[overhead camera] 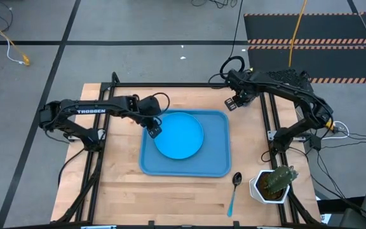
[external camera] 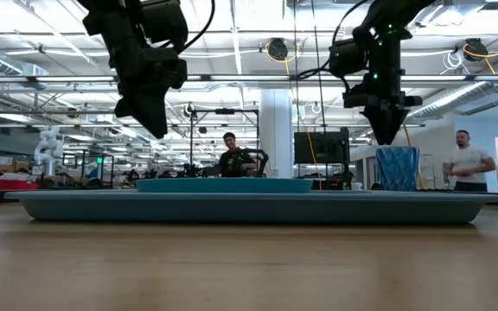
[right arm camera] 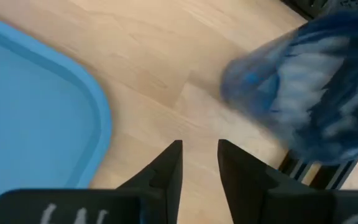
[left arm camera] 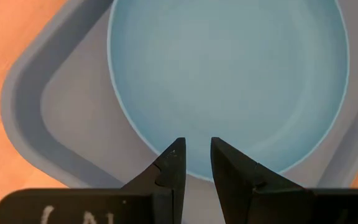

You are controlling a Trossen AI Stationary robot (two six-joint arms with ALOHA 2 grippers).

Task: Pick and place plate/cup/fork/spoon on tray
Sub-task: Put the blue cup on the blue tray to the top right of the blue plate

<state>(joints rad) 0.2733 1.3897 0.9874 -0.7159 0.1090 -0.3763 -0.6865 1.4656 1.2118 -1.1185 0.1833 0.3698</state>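
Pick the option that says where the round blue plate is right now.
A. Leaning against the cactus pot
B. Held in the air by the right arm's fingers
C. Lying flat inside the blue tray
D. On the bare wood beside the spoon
C: the high view shows the plate lying flat inside the tray, and the left wrist view shows the tray's floor and rim around it.

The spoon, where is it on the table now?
In the high view the spoon lies on the bare wood at the right front, between the tray and the cactus pot.
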